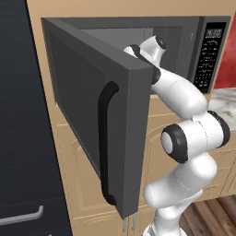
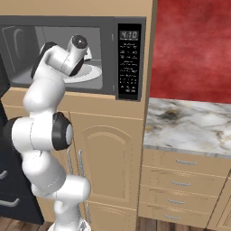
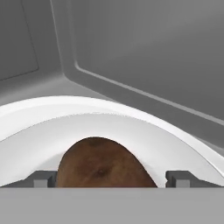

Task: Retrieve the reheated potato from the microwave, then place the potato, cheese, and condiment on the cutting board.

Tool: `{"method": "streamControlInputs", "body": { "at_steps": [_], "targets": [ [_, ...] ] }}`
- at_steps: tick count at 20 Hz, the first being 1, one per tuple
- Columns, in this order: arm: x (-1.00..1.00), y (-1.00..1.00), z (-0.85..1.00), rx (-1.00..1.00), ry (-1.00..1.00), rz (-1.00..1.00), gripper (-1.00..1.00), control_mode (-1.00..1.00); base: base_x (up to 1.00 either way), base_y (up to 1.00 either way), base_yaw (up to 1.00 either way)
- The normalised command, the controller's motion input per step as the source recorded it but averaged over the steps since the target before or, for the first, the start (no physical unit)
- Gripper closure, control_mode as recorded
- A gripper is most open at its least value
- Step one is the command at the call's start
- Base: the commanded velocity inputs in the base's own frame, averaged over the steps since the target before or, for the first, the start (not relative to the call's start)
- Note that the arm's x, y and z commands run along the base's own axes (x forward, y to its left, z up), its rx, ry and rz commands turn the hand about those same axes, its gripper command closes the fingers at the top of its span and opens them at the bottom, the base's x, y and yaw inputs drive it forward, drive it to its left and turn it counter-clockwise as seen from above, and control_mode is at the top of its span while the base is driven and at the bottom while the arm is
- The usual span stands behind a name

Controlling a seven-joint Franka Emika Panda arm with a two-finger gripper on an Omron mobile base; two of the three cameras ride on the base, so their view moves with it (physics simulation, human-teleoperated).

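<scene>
A: Where is the potato (image 3: 101, 166) found?

B: On the white plate (image 3: 39, 131) inside the microwave (image 2: 131, 27), between the wide-spread pincer (image 3: 111, 179) tips, not yet gripped.

A: Recommendation?

B: Closure should be centred and gentle before withdrawal.

A round white plate (image 3: 144, 135) lies beside a red wall (image 2: 194, 49), above a marbled grey-white stone table (image 2: 189, 122) and tan wooden cabinets (image 2: 108, 153).

The arm (image 2: 45, 135) rises from the base, folds at the elbow and reaches forward, wrist pitched downward. The tool (image 3: 111, 178) stands wide open, one dark fingertip (image 3: 43, 178) on each side, jaws level with each other and gripping nothing.
</scene>
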Motion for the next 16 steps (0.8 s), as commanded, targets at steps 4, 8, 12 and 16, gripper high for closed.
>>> {"method": "streamControlInputs", "body": {
  "at_steps": [4, 8, 12, 16],
  "targets": [
    [0.08, 0.09, -0.21, -0.03, -0.01, 0.03, 1.0, -1.0, 0.0, 0.0, 0.0],
    [-0.26, 0.11, -0.24, -0.03, -0.09, 0.03, 1.0, -1.0, 0.0, 0.0, 0.0],
    [-0.12, 0.02, 0.07, 0.0, -0.17, 0.0, 1.0, -1.0, 0.0, 0.0, 0.0],
    [-0.37, 0.0, 0.29, 0.0, -0.25, 0.0, 1.0, -1.0, 0.0, 0.0, 0.0]
  ]
}}
